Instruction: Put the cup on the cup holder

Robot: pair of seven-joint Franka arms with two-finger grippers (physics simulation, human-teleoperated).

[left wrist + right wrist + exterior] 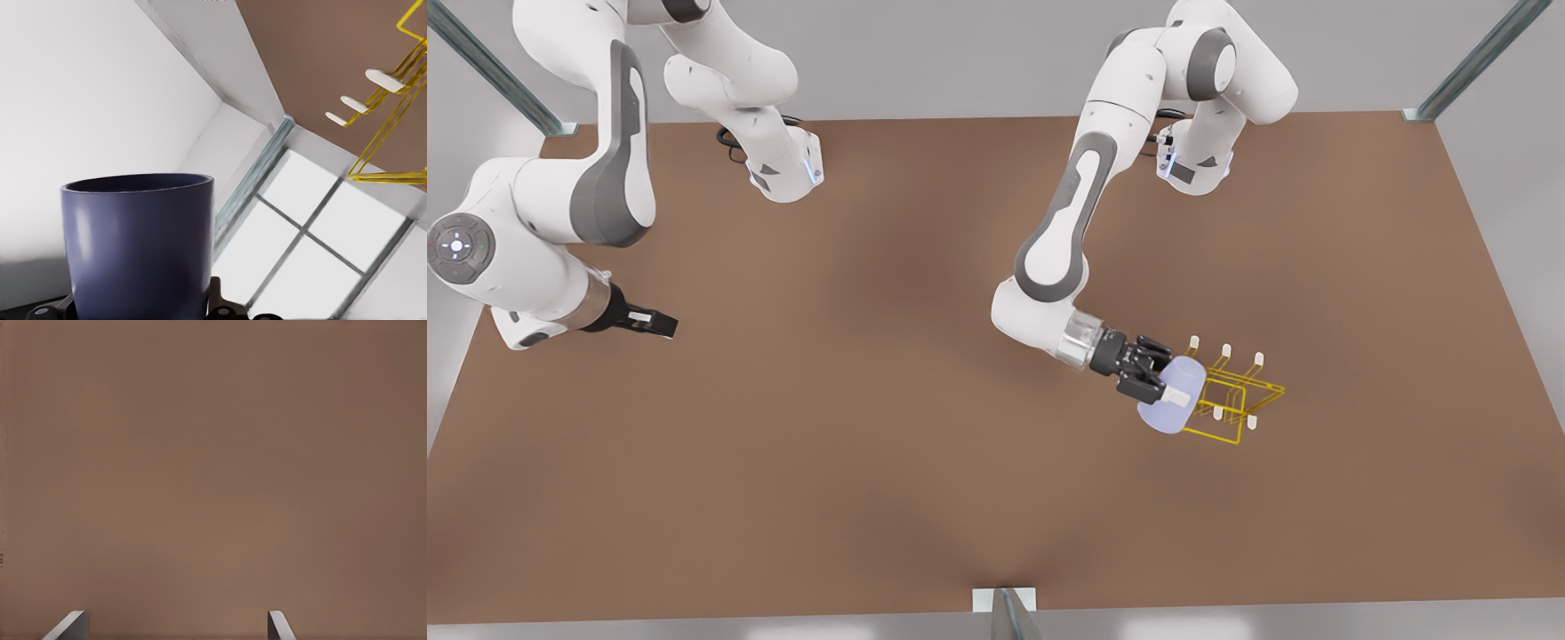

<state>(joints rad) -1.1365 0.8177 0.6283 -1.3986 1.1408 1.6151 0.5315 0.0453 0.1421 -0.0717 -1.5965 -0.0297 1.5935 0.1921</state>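
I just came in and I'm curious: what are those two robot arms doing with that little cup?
The left gripper is holding the cup, tipped on its side, right up against the yellow cup holder on the brown table. The cup is not on a prong yet. The right gripper waits open over bare table at the front view's left, holding nothing.

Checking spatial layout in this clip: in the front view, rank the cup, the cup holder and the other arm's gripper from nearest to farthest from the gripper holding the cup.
1. The cup, held in the left gripper itself.
2. The cup holder, just beyond the cup toward the front view's right.
3. The right gripper, waiting far off at the front view's left, fingers open.
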